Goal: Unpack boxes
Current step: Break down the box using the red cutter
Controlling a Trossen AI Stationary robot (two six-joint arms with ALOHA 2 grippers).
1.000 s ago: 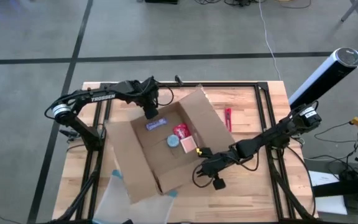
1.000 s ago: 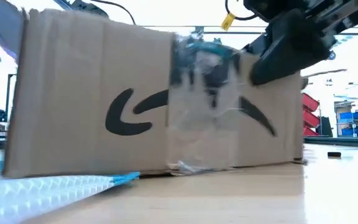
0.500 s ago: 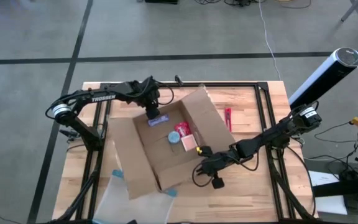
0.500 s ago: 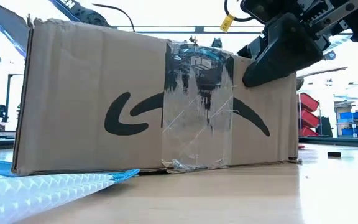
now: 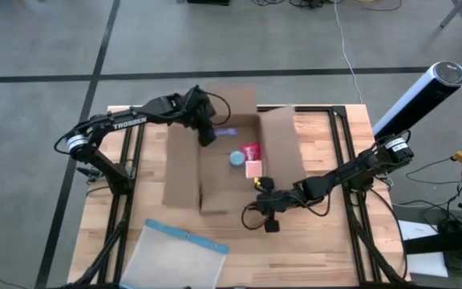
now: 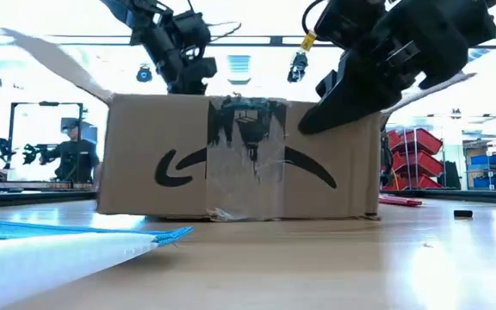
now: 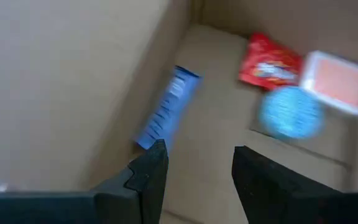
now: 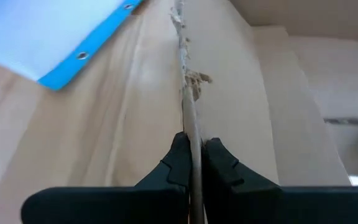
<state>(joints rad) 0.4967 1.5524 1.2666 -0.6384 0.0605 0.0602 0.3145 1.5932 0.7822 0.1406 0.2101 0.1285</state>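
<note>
The open cardboard box (image 5: 231,160) sits near the middle of the wooden table (image 5: 335,249), flaps spread outward, its taped side wall with the black printed curve facing the low camera (image 6: 239,155).

The left pincer (image 5: 206,131) reaches down into the box at its far left corner. Its fingers (image 7: 148,177) stand apart with nothing between them, hovering well above the box floor beside a flat blue packet (image 7: 166,109) that lies against the inner wall.

Farther along the floor of the box lie a red snack pouch (image 5: 251,151), a round light-blue object (image 5: 237,159) and a pale pink-orange block (image 5: 253,168), close together; what the round thing is cannot be made out from the blurred wrist view.

The right pincer (image 5: 261,187) is at the box's near right corner, its fingers (image 8: 179,163) pressed together on the thin edge of the cardboard wall, gripping it.

A clear plastic pouch with a blue edge (image 5: 175,253) lies on the table in front of the box, apart from it. A small red tool (image 5: 297,129) rests on the table under the box's right flap.
</note>
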